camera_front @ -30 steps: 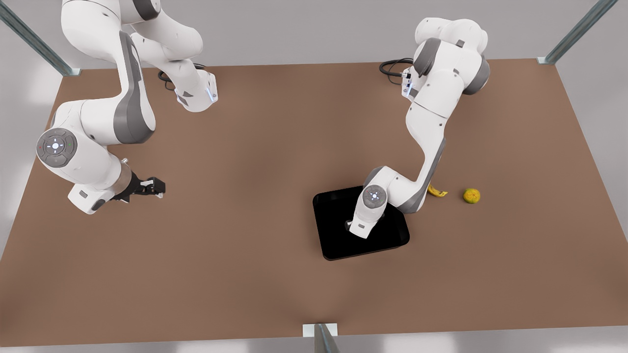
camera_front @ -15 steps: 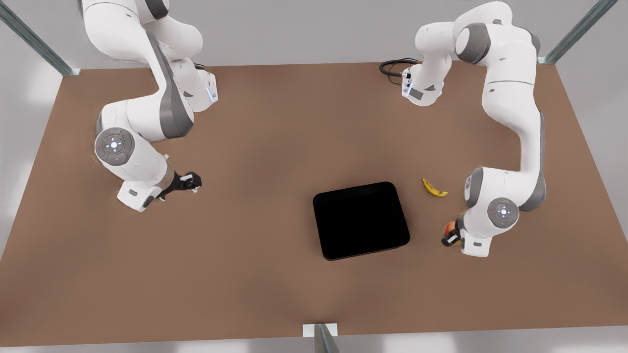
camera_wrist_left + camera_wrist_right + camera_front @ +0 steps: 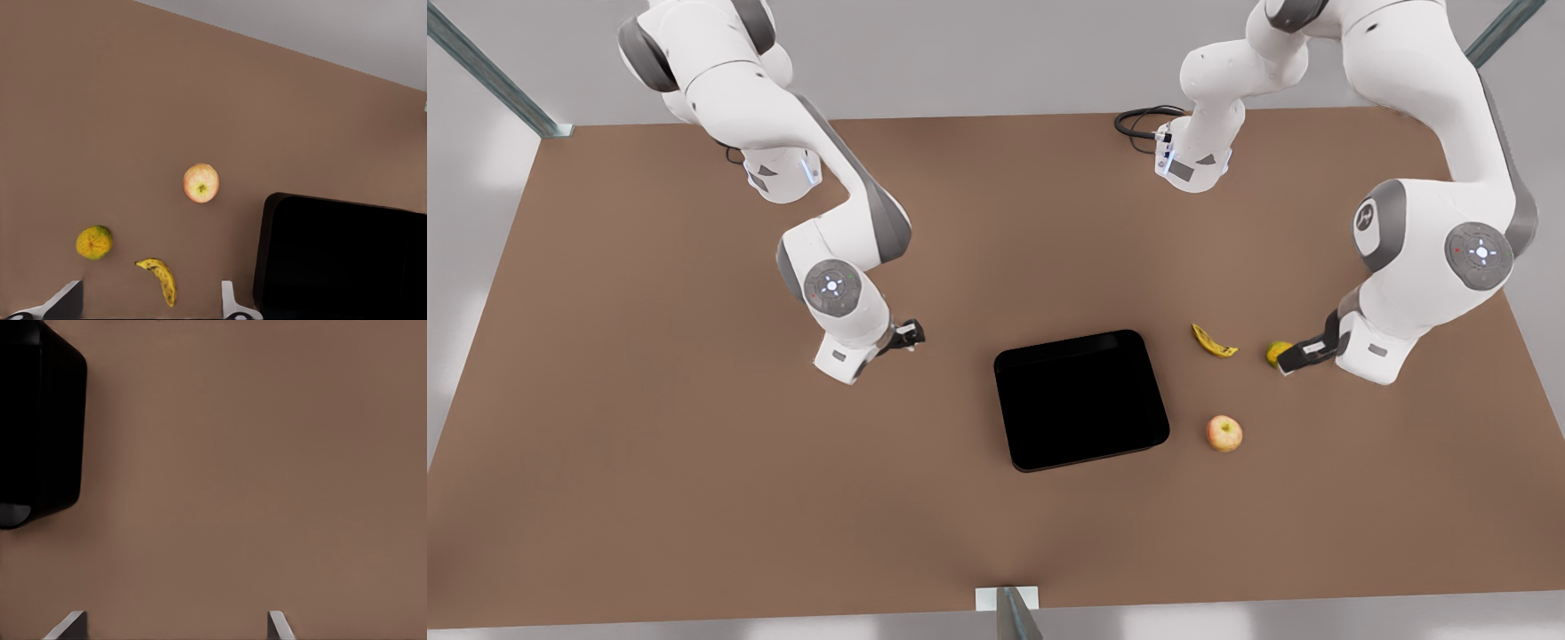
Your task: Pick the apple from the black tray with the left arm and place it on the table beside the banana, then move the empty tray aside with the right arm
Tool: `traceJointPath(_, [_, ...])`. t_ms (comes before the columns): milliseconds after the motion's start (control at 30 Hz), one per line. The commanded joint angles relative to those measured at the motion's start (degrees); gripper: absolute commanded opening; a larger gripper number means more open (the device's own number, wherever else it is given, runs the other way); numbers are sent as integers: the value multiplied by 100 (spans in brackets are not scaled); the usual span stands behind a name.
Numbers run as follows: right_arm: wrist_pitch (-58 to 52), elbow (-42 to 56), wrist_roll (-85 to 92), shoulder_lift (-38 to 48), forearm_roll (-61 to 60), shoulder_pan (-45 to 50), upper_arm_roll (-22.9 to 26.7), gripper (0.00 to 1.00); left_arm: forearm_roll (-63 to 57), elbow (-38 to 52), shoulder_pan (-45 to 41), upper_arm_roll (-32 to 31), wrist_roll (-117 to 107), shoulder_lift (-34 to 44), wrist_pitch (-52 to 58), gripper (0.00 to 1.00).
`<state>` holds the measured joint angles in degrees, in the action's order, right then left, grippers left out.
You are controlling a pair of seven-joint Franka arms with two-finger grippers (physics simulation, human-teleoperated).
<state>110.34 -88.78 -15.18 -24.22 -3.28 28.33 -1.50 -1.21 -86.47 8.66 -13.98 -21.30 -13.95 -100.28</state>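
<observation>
1 apple point(image 3: 1224, 433) lies on the table point(image 3: 694, 462), clear of the black tray point(image 3: 1080, 399) and toward the front view's right of it, near the banana point(image 3: 1213, 341) but not touching it. A bumpy yellow-green fruit point(image 3: 1277, 352) sits beyond the banana. The left gripper point(image 3: 1292, 359) hangs just over that fruit, fingers spread wide and empty. The right gripper point(image 3: 908, 335) hovers on the tray's other side, fingers parted and holding nothing.
</observation>
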Motion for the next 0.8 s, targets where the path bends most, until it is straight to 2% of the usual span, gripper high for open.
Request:
traceJointPath(0, [1182, -17, -2463, -136, -165, 59, 1, 100, 411, -99, 30, 1, 1884, 24, 430, 100])
traceJointPath(67, [1367, -8, -2481, -259, -191, 94, 1, 100, 473, -90, 303, 27, 1866, 24, 439, 100])
traceJointPath(333, [1877, 167, -2586, -707, -762, 340, 10, 100, 473, -28, 312, 36, 1699, 24, 922, 100])
traceJointPath(467, [1886, 659, -2192, -1173, -736, 323, -175, 100, 464, -37, 303, 27, 1699, 24, 975, 100])
traceJointPath(633, [1824, 1811, -1216, -1823, -727, 288, -175, 100, 446, -37, 303, 18, 1690, 24, 975, 100])
traceJointPath(767, [1815, 2022, -530, -2052, -727, 279, -201, 100, 446, -37, 303, 18, 1690, 24, 975, 100])
